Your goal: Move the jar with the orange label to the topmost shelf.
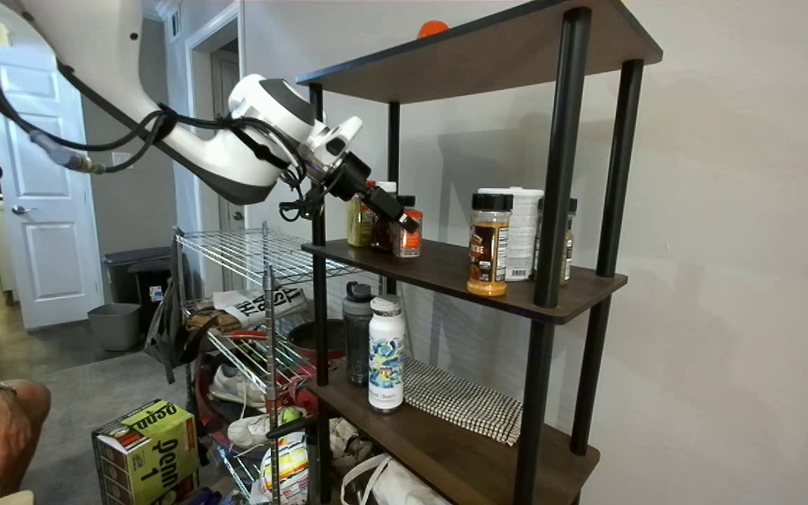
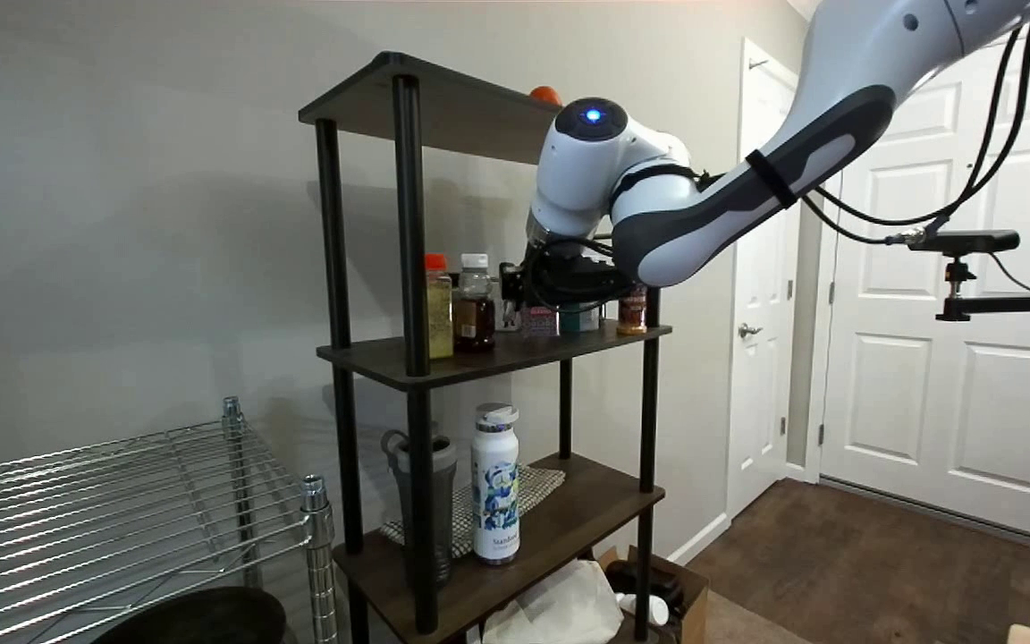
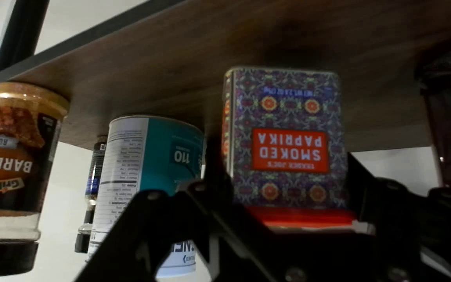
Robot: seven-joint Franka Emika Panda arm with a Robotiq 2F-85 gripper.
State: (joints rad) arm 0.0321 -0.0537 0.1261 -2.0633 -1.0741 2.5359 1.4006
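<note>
The jaws have the orange-labelled tin [image 3: 286,147] pinched side to side, its long axis upright, there on the middle shelf [image 1: 442,263]! The topmost shelf [image 1: 474,66] hangs overhead, so likely outward first, then up.

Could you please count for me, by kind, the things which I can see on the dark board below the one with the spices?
Bottles: 2 (white water bottle, gray shaker bottle)
Cloths: 1 (checked cloth)
Total visible on that dark board: 3
</note>
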